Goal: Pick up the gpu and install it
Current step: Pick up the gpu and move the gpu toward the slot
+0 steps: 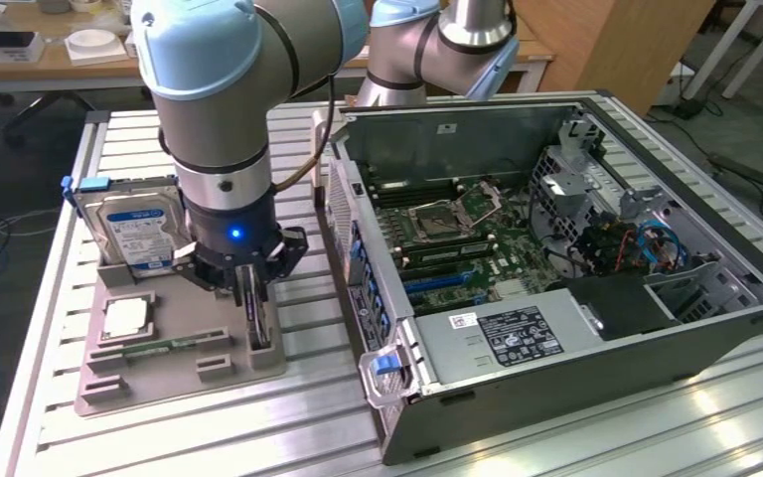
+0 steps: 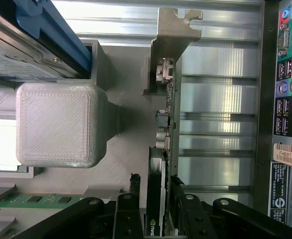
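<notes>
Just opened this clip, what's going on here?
The robot arm's gripper sits low over the gpu, which stands on edge in the grey holder beside the open computer case. The gripper straddles the gpu, but a firm grip cannot be confirmed. The gpu is not yet lifted or installed.

**Site finding: robotics lab**

I record a robotics lab. An industrial robot arm (image 1: 223, 109) stands over a slatted aluminium desk (image 1: 699, 417) carrying an opened computer case (image 1: 554, 248) and a grey parts fixture (image 1: 170, 383) with the gpu (image 1: 261, 326). Wooden worktables (image 1: 51, 72) and loose floor cables (image 1: 753, 167) lie behind.
</notes>
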Controlling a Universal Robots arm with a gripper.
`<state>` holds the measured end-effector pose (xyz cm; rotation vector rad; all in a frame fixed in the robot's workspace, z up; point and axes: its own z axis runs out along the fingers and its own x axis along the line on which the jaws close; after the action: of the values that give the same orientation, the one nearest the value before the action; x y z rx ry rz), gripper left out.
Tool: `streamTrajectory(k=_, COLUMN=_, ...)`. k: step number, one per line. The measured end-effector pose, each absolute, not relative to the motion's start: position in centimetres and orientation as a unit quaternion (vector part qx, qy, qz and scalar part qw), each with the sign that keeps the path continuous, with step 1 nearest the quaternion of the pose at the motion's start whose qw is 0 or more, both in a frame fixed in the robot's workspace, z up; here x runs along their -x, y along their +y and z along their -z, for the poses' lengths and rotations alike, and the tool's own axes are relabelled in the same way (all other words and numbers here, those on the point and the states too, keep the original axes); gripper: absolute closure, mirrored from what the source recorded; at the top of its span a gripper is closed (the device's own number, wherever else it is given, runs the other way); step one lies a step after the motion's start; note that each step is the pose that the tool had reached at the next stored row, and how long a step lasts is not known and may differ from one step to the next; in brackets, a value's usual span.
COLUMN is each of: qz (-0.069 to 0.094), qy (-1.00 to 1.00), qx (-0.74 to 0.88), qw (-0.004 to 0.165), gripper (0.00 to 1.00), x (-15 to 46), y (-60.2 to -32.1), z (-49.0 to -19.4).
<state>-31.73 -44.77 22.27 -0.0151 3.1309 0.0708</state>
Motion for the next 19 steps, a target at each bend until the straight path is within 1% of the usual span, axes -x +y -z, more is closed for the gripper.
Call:
streamTrajectory(k=5, qz=-0.023, qy=1.0, qx=0.005, qw=0.005, gripper=0.64, x=31.73, y=-44.77, z=-22.27)
streamTrajectory(k=7, qz=-0.023, qy=1.0, qx=0.005, qw=0.005, gripper=0.66, x=31.73, y=-44.77, z=-22.27)
streamTrajectory(k=8, qz=-0.023, qy=1.0, qx=0.005, qw=0.005, gripper=0.73, x=31.73, y=-44.77, z=-22.27)
streamTrajectory(k=19, qz=-0.023, qy=1.0, qx=0.005, qw=0.005, gripper=0.73, x=31.73, y=-44.77, z=-22.27)
